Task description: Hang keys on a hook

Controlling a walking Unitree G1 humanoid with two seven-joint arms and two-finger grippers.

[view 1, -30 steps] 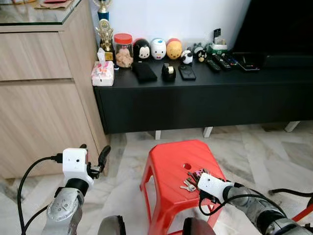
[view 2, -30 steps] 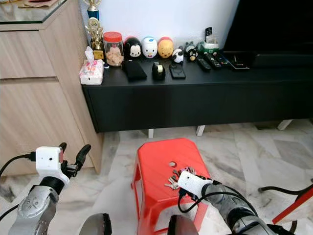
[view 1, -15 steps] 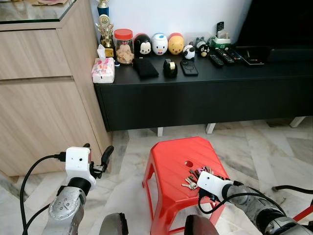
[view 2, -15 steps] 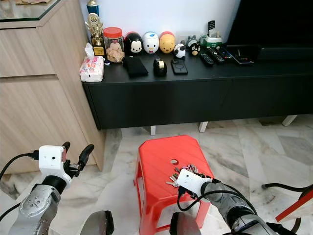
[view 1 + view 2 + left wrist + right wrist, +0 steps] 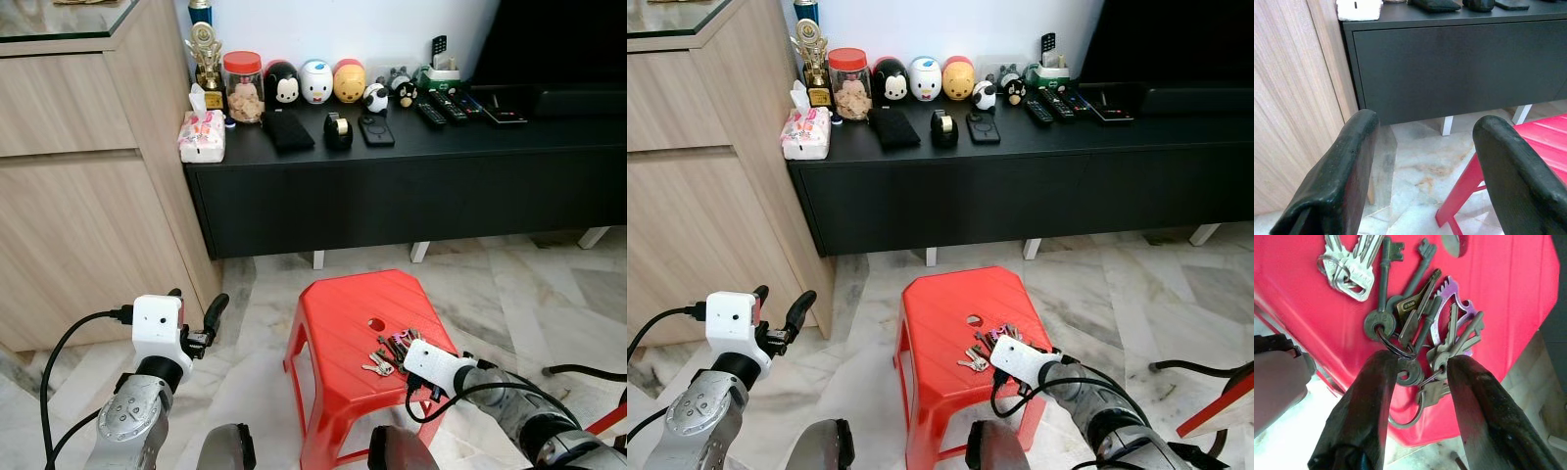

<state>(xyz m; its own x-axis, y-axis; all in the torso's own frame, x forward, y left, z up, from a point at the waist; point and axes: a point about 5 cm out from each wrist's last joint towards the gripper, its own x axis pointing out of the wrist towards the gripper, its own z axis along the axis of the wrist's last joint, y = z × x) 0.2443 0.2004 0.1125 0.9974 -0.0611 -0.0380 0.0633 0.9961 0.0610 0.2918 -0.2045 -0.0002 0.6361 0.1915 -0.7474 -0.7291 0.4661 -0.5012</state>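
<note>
A bunch of keys (image 5: 389, 350) on linked rings lies on the near right part of a red plastic stool (image 5: 338, 305). The bunch includes long old-style keys, flat keys and a purple tool (image 5: 1447, 298). My right gripper (image 5: 1418, 366) reaches over the stool's near edge. Its two black fingers (image 5: 1374, 396) are open, with the tips on either side of a key ring and a round key head. My left gripper (image 5: 196, 299) is held up at the left, beside the wooden cabinet. It is open with nothing between its fingers (image 5: 1347, 166).
Behind the stool stands a low black console (image 5: 411, 186) carrying toy figures, a jar, a trophy, a tissue pack and remotes. A tall wooden cabinet (image 5: 88, 196) is at the left. The marble floor (image 5: 529, 284) is open around the stool. A red edge (image 5: 607, 426) shows at the lower right.
The head view has shifted slightly. My right gripper stays at the keys, drawn a touch towards me. The left arm holds still.
</note>
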